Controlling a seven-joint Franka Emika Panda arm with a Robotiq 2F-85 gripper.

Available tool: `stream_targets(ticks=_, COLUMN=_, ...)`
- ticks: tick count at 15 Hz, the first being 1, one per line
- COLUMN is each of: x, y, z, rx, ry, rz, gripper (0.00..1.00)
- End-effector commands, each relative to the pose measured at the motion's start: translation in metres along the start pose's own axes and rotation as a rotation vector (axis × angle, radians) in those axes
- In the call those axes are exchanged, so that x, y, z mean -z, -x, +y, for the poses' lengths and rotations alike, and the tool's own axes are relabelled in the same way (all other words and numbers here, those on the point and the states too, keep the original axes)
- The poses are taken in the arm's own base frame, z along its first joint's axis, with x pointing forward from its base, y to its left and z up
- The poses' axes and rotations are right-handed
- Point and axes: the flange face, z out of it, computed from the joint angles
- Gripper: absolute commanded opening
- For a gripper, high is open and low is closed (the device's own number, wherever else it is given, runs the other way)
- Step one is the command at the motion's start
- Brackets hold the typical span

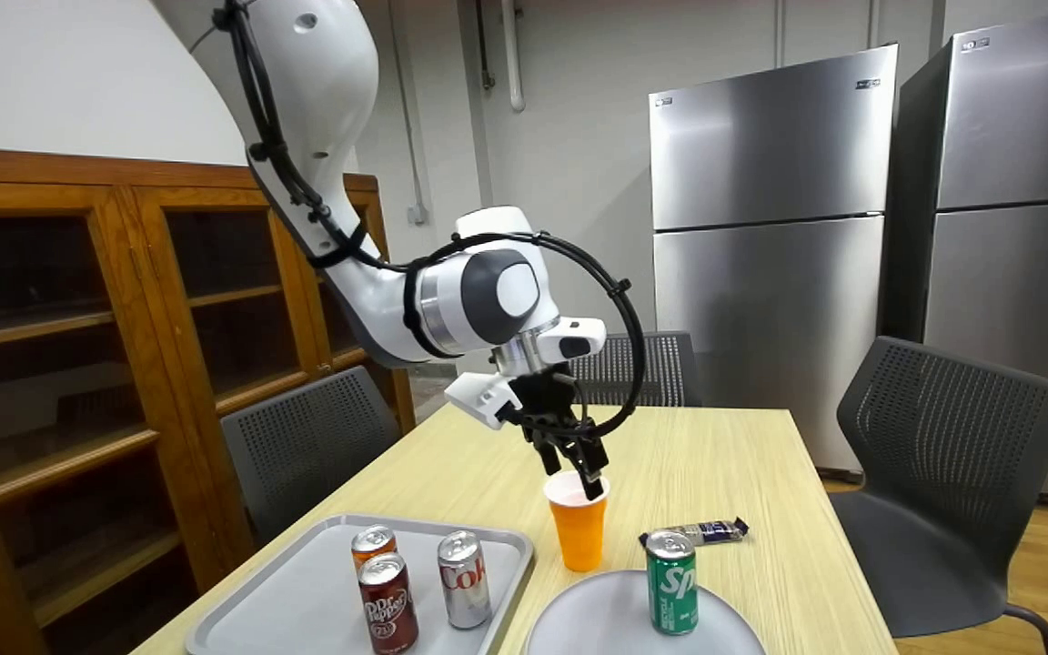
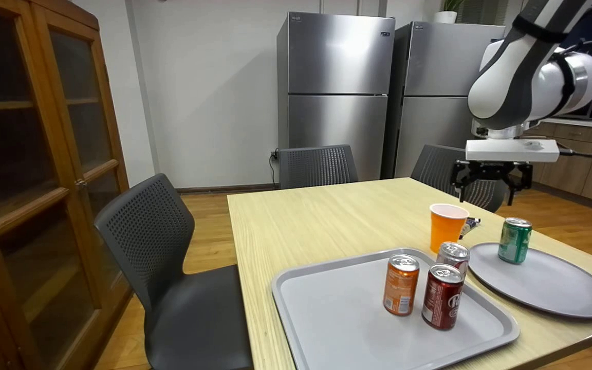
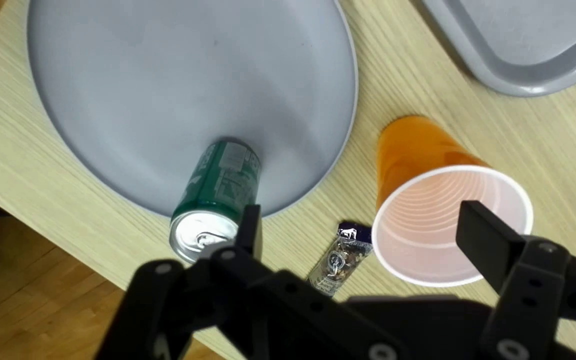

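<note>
Currently, the fingers point(image 3: 490, 245) are spread apart above the desk point(image 3: 518, 145), near an upright cup point(image 3: 435, 200); a bar point(image 3: 337, 262) lies beside a plate point(image 3: 143, 90) bearing a green can point(image 3: 220, 180).

Near end of the table point(image 1: 715, 455) in an exterior view: tray point(image 1: 297, 587) left, plate point(image 1: 592, 614) right.
Three cans point(image 1: 388, 611) stand on the tray, a single can point(image 1: 673, 587) on the plate; the cup point(image 1: 579, 537) stands beyond the plate, the bar point(image 1: 715, 532) to its right, behind the single can.
</note>
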Motion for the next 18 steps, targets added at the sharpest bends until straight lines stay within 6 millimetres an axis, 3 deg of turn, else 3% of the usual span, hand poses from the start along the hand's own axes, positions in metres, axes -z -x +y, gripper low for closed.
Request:
stream_targets(ticks=1, x=0.018, y=0.034, z=-0.007, rx=0.0, ry=-0.014, rz=0.012, gripper=1.0)
stream_targets(ticks=10, x=0.017, y=0.095, z=-0.033, rx=0.036, ry=-0.015, rz=-0.029, gripper=1.0)
stream_targets(ticks=18, x=0.005, y=0.118, z=-0.057, rx=0.078, ry=-0.021, rz=-0.063, gripper=1.0)
